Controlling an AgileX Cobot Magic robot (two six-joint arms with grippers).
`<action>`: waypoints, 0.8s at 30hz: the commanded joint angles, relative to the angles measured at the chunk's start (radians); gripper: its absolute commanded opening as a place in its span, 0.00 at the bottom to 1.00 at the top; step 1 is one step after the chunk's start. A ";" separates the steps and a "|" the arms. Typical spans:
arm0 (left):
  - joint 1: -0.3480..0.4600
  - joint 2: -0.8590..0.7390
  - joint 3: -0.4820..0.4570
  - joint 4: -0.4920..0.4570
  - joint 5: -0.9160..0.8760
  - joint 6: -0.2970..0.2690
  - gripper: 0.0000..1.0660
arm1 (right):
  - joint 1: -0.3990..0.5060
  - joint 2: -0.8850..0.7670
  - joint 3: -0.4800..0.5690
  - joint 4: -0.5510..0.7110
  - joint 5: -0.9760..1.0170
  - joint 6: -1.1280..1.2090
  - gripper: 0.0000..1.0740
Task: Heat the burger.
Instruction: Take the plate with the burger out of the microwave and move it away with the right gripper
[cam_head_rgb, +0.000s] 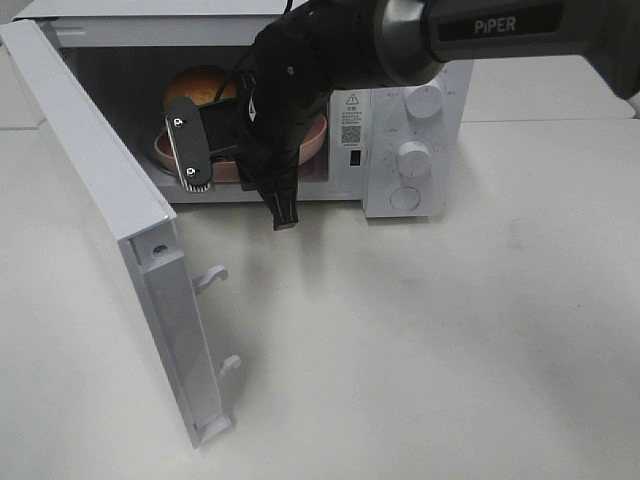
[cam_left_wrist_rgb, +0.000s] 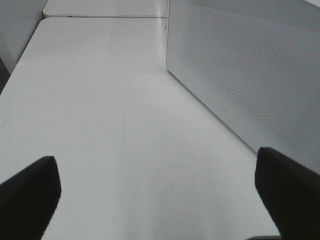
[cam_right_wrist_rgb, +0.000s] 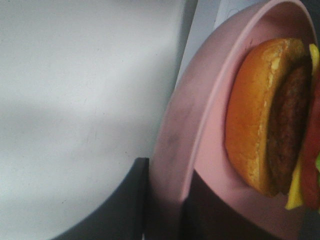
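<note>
Though plated, burger (cam_right_wrist_rgb: 270, 120) (microwave (cam_head_rgb: 410, 130))

Glossy burger (cam_right_wrist_rgb: 260, 117), matt pink plate (cam_right_wrist_rgb: 200, 125)

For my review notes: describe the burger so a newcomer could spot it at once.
Find the white microwave with its door swung open. Inside, a pink plate sits behind the right gripper. The burger on it is the only golden-brown domed thing there.

Open microwave door (cam_head_rgb: 130, 240) walls off the left approach; right arm (cam_head_rgb: 300, 90) fills the cavity mouth; bare tabletop (cam_head_rgb: 430, 340) lies ahead.
</note>
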 joint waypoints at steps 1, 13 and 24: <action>0.003 -0.007 0.003 0.000 -0.014 -0.001 0.92 | 0.004 -0.060 0.041 -0.011 -0.122 -0.030 0.00; 0.003 -0.007 0.003 0.000 -0.014 -0.001 0.92 | 0.004 -0.187 0.240 0.022 -0.256 -0.071 0.00; 0.003 -0.007 0.003 0.000 -0.014 -0.001 0.92 | 0.004 -0.299 0.442 0.063 -0.417 -0.101 0.00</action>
